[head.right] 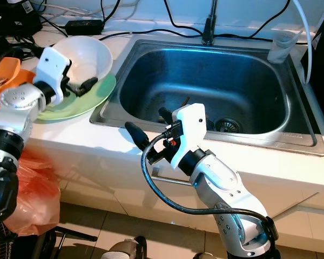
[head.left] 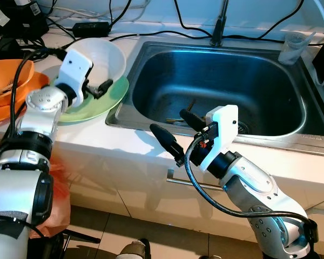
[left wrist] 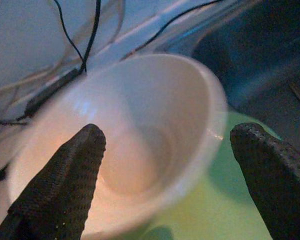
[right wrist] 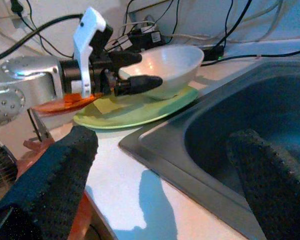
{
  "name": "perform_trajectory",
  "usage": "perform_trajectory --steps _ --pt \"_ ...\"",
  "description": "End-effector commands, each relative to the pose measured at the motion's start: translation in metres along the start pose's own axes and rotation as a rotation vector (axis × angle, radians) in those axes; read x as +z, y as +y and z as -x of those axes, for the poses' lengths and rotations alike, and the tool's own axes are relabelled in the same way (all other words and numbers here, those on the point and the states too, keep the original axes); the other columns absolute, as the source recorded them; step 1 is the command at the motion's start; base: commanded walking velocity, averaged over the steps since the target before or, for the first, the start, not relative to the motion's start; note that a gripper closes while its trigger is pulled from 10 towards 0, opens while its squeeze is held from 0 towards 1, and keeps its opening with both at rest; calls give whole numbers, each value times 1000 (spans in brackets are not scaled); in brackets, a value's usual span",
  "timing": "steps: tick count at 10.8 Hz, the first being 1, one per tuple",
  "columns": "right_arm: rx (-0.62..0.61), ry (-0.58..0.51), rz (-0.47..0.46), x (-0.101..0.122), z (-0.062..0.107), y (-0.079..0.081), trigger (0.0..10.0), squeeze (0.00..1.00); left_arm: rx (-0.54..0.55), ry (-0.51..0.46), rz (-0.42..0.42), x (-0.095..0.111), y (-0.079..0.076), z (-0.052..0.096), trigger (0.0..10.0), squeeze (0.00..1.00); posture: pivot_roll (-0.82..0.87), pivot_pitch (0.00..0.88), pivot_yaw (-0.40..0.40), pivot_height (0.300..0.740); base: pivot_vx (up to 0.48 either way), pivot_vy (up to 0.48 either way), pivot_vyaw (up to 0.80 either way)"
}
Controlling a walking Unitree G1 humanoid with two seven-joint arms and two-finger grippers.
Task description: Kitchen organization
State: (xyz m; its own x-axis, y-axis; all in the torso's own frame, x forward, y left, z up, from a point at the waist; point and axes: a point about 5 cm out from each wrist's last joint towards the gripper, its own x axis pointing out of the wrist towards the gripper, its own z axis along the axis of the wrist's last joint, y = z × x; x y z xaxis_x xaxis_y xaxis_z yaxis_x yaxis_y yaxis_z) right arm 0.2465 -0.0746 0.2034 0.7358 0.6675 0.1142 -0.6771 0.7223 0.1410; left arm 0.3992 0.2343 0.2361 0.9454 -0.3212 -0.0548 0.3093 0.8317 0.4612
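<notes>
A white bowl rests tilted on a light green plate on the counter, left of the steel sink. My left gripper is open at the bowl's near rim. One finger reaches over the inside and the other finger hangs outside above the plate. My right gripper stands open over the counter's front edge by the sink's front left corner, holding nothing. From the right wrist, the bowl and left gripper lie ahead.
An orange bowl sits at the far left. Cables and a black adapter run along the back. The faucet and a clear plastic cup stand behind the sink. Thin sticks lie in the basin. An orange bag hangs below the counter.
</notes>
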Motion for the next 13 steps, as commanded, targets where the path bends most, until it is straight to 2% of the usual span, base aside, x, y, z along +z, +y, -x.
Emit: perform_trajectory --steps 1,2,3,4,6,10,12,13 --pt "7 2 -2 -1 1 1 10000 0 20 -20 -18 10 10 1 10000 0 46 111 61 740 0 0 0" --pt "8 2 -1 -2 0 1 10000 0 94 -58 -4 19 22 3 10000 0 49 110 59 740 0 0 0" --pt "9 2 0 -2 0 1 10000 0 128 -76 6 23 28 5 10000 0 50 109 58 740 0 0 0" --pt "7 1 1 -2 -1 0 10000 0 89 -82 4 26 28 5 10000 0 51 109 57 740 0 0 0" --pt "6 2 3 -2 -1 0 10000 0 15 -43 -61 23 25 6 10000 0 53 106 59 740 0 0 0" --pt "2 -2 3 -2 -2 0 10000 0 -137 -3 -130 18 18 8 10000 0 54 104 63 740 0 0 0" --pt "4 -4 2 -2 -2 0 10000 0 -161 29 -150 11 15 9 10000 0 54 107 63 740 0 0 0" --pt "5 -3 1 -2 -2 1 10000 0 -127 30 -120 4 14 10 10000 0 52 110 65 740 0 0 0"
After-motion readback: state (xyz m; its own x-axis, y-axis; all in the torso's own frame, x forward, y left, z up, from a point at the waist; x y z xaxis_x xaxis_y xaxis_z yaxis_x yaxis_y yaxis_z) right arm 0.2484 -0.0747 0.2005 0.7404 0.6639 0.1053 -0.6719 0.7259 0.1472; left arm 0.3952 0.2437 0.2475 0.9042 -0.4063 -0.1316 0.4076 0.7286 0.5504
